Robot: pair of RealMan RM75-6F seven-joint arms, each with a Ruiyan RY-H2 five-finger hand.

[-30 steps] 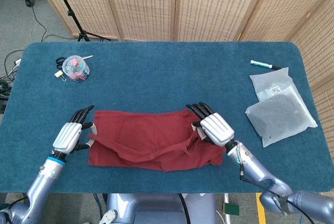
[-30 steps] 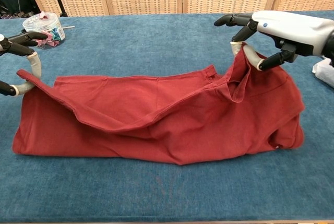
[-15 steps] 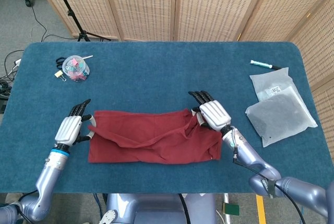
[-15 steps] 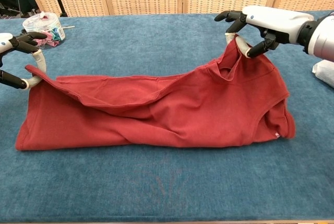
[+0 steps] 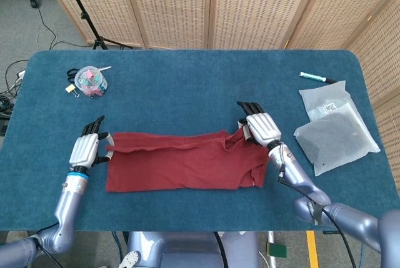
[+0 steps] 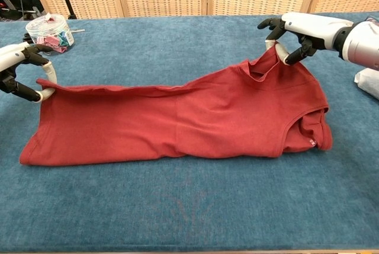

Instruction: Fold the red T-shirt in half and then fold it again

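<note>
The red T-shirt point(image 5: 181, 165) point(image 6: 177, 118) lies folded lengthwise on the blue table, a long band running left to right. My left hand point(image 5: 85, 150) point(image 6: 23, 71) pinches its far left corner just above the cloth. At the other end my right hand point(image 5: 260, 127) point(image 6: 302, 32) pinches the far right corner, which stands up in a small peak. The upper layer now lies nearly flat over the lower one, and a sleeve bunches at the near right end.
A clear tub of clips point(image 5: 90, 83) point(image 6: 49, 31) stands at the back left. Two grey plastic bags point(image 5: 334, 129) and a marker point(image 5: 317, 77) lie at the right edge. Bare blue table point(image 5: 200, 87) stretches behind the shirt.
Both hands have carried the shirt's top layer away from me and down. The sagging fold has flattened out, and the shirt now lies as a smoother band.
</note>
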